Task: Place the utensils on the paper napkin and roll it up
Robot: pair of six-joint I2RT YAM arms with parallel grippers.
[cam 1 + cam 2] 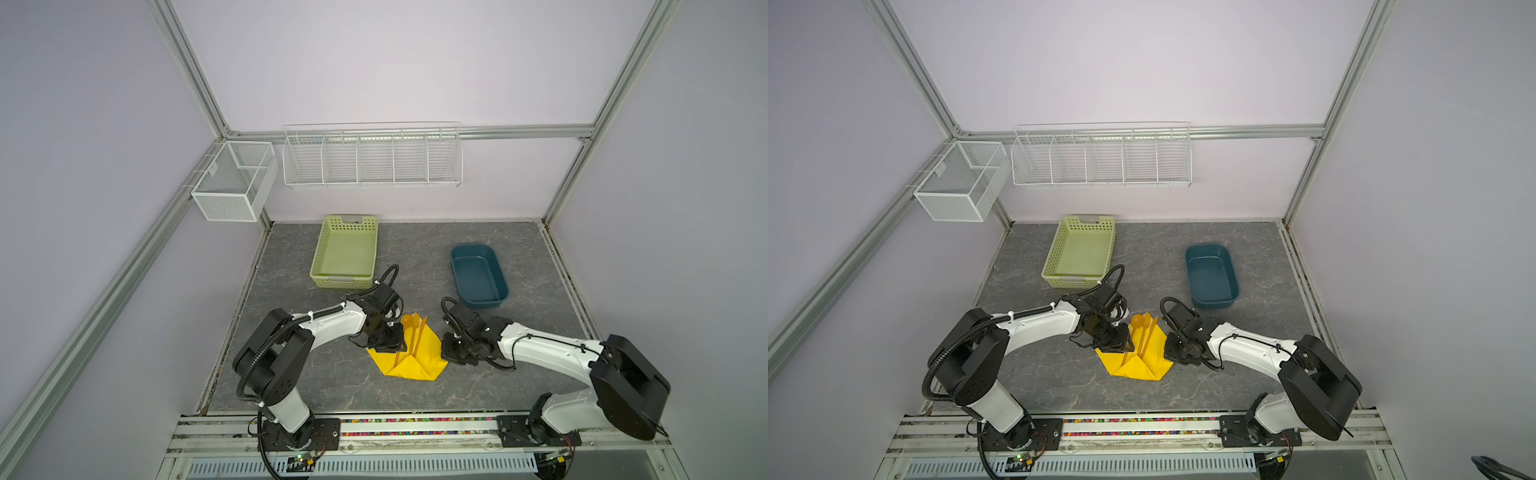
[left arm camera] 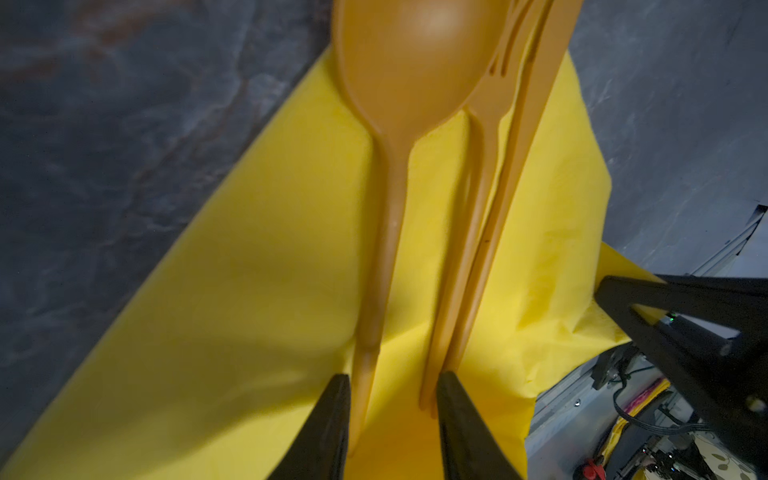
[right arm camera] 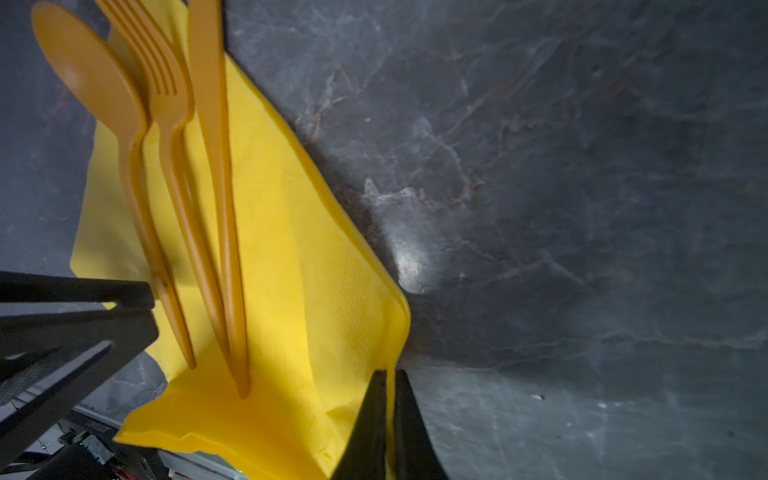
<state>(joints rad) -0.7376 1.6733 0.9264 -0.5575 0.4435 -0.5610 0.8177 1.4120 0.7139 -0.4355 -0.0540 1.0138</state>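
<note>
- The paper napkin point(image 1: 430, 353) lies partly folded on the surface point(image 1: 332, 374), midway between the side edges and nearer the front edge.
- The utensils point(image 1: 419, 332) — spoon point(image 3: 89, 79), fork point(image 3: 166, 95), knife point(image 3: 212, 104) — lie side by side on it, heads toward the back edge.
- The left hand point(image 2: 394, 376) is released — fingers apart at the handle ends.
- The right hand point(image 3: 390, 372) is clenched on the napkin's edge.
</note>
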